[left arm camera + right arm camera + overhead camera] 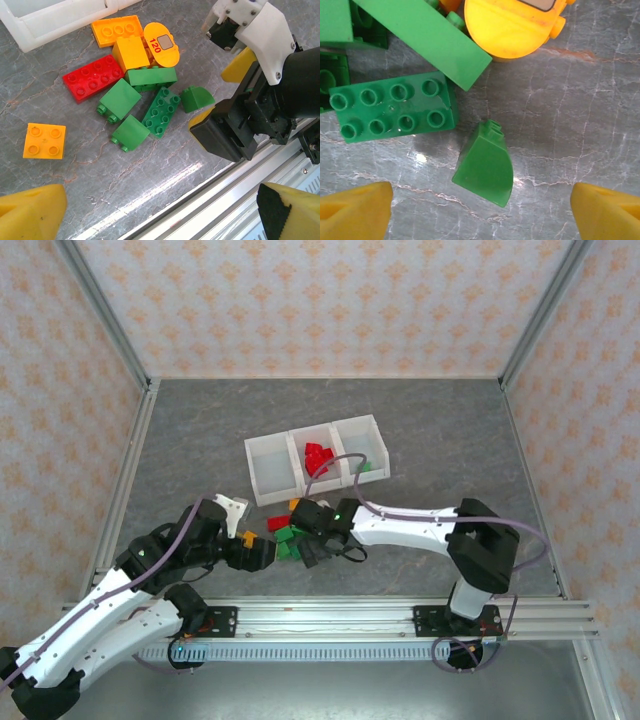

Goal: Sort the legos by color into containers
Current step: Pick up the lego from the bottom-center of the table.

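Observation:
The three joined white bins [268,470] stand mid-table; red bricks [318,457] lie in the middle bin and a green one [365,468] in the right bin. In front of them is a loose pile: a red brick [93,77], orange pieces [117,30], an oval orange piece marked 120 [161,44], several green bricks [162,111] and an orange square [44,141] set apart. My right gripper [480,215] is open, straddling a curved green brick [486,165] without touching it. My left gripper [160,220] is open and empty over bare table near the pile.
An aluminium rail [330,615] runs along the near table edge, close under both grippers. The right arm's wrist [260,100] sits just right of the pile in the left wrist view. Patterned walls [320,300] enclose the table.

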